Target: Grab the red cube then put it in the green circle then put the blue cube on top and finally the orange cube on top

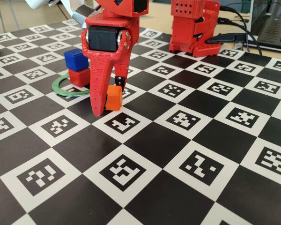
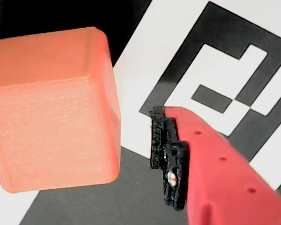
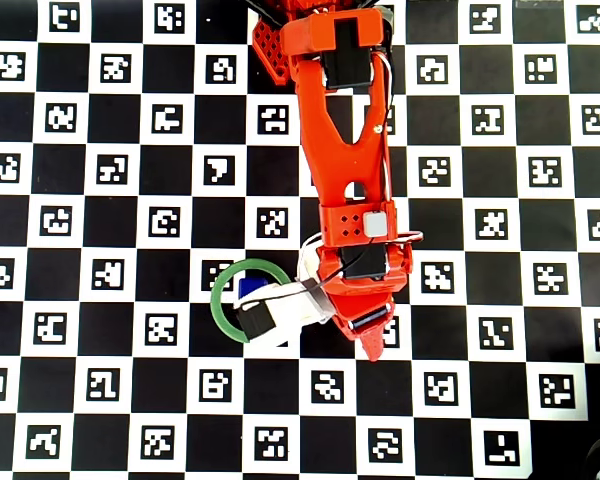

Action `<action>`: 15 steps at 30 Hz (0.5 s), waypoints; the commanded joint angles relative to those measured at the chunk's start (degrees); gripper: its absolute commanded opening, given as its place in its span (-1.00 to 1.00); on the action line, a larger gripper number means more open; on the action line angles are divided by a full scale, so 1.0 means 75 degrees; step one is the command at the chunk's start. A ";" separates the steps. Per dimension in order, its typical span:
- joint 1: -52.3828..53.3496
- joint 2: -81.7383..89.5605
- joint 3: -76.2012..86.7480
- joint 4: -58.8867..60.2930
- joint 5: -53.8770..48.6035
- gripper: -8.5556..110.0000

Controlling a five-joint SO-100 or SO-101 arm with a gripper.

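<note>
Overhead: orange cube hidden, blue cube (image 3: pixel 248 288) mostly covered by arm (image 3: pixel 345 190)

Just left of the lowered gripper (image 1: pixel 110 102) in the fixed view, the blue cube (image 1: pixel 76 59) stacked on the red cube (image 1: pixel 79 77) blocks passage, while the checkered board (image 1: pixel 187 154) lies open rightward.

The fixed view sits low near one edge of the checkered board (image 1: pixel 145 187), facing the arm's base. The overhead view looks straight down. The wrist view hangs very close over the orange cube (image 2: pixel 54 110); all 3 share that patch.
</note>
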 commanded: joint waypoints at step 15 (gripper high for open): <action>-0.0070 0.0164 -0.0820 -0.0223 -0.1066 -0.09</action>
